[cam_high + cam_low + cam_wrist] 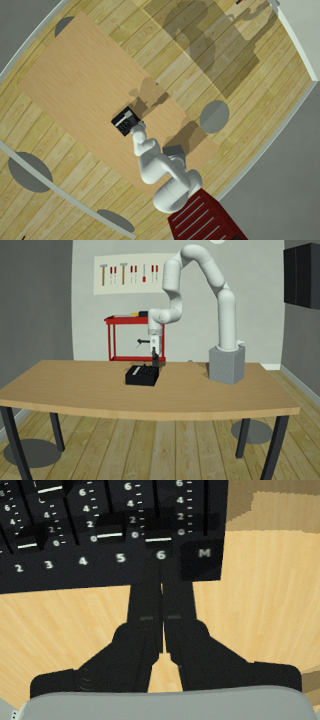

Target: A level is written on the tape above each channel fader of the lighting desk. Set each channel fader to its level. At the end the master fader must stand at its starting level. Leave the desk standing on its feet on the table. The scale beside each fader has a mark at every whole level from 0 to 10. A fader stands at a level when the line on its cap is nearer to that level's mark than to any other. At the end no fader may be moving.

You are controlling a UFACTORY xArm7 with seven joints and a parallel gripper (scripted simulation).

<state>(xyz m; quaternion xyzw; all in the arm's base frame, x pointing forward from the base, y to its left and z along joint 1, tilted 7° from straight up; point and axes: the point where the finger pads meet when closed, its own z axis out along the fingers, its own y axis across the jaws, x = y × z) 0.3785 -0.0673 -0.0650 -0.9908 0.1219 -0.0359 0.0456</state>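
The black lighting desk (121, 123) (141, 378) (74, 576) stands on the table (77, 77) (103, 397). In the wrist view I see channels 2 to 6 and the master. The channel 6 cap (159, 539) sits near 0, the channel 5 cap (110, 535) is low, the channel 4 cap (48, 488) is near 7, and the channel 3 cap (27, 544) is low. My gripper (162, 578) (136, 124) (155, 363) is shut and empty, with its tips at the desk's near edge just below the channel 6 cap. The tape labels are out of view.
The arm's grey base block (226, 366) (173, 150) stands on the table to the right of the desk. A red cart (124, 320) is behind the table and a red drawer cabinet (206, 219) is beside the base.
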